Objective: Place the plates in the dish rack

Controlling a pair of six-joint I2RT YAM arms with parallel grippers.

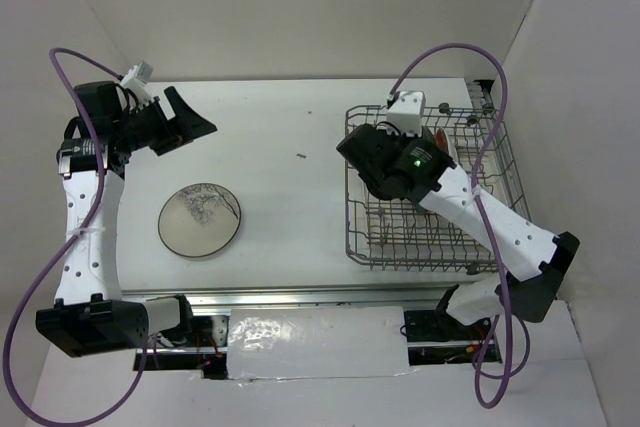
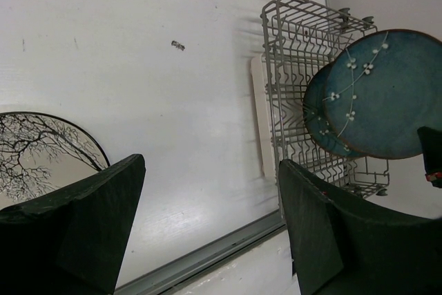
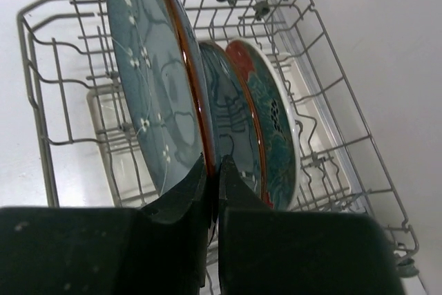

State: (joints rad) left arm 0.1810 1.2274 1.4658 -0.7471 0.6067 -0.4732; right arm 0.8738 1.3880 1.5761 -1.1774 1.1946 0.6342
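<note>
A blue plate (image 3: pixel 152 88) is held upright by its rim. The right gripper (image 3: pixel 213 165) is clamped on the edge so that the plate can be lowered between the tines of the dish rack (image 1: pixel 395 237) at the right of the tabletop (image 1: pixel 290 127). Just behind it, a second blue plate (image 3: pixel 231 122) and a red plate (image 3: pixel 276 115) are stood on edge in neighbouring slots. The cream plate (image 1: pixel 200 220) lies flat at the near left. Beyond it the left gripper (image 2: pixel 210 164) is held with jaws spread wide, probably in readiness for that plate.
</note>
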